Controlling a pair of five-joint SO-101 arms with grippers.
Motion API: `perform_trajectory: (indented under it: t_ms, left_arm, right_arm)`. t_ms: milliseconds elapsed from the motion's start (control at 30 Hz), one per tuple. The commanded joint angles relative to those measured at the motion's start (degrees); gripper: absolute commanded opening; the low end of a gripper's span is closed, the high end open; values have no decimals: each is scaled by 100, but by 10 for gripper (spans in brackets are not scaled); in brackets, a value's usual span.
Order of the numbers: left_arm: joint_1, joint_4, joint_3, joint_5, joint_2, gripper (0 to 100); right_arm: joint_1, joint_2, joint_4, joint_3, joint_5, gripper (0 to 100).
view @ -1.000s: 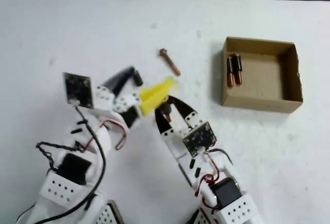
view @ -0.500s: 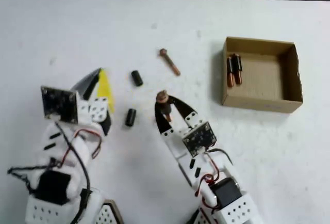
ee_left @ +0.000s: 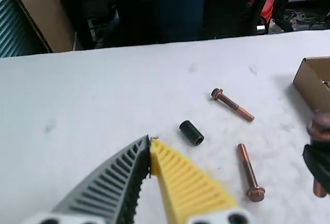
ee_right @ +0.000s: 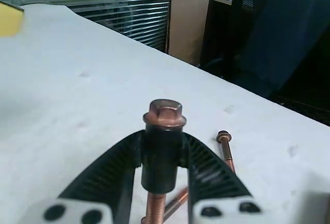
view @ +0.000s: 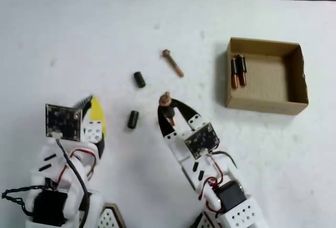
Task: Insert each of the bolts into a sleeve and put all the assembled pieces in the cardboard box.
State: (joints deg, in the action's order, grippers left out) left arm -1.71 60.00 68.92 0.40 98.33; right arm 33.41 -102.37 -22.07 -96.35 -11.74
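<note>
My right gripper (view: 168,110) is shut on a black sleeve (ee_right: 162,159) with a copper bolt (ee_right: 164,113) standing upright through it, at the table's middle. A second bolt (ee_right: 174,204) lies on the table under it, also seen as the bolt (ee_left: 251,173) in the left wrist view. Another loose bolt (view: 172,62) lies farther back. Two loose black sleeves (view: 139,79) (view: 133,119) lie to the left of the right gripper. My left gripper (view: 91,100), grey and yellow, is shut and holds nothing, left of the sleeves. The cardboard box (view: 294,81) at the right holds two assembled pieces (view: 238,71).
The white table (view: 79,33) runs wide and bare at the back and left. Its far edge meets a dark room with chairs (ee_left: 180,7). The box's near wall (view: 262,104) stands to the right of my right arm.
My left arm has pulled away from the right gripper, back toward the lower left, uncovering the two loose sleeves. The right gripper has stayed put with its bolt and sleeve.
</note>
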Motion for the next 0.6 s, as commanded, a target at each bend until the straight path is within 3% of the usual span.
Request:
perform_trajectory:
  t_ms: [0,233,567]
  left_arm:
    - [259,290,-44,-18,48,22]
    - [1024,299,-9,-35,48,22]
    - [989,264,-62,-62,57,22]
  right_arm:
    - [-224,-75,4,-44,-79,17]
    - [-321,-75,4,-44,-79,17]
    - [-321,-75,4,-44,-79,17]
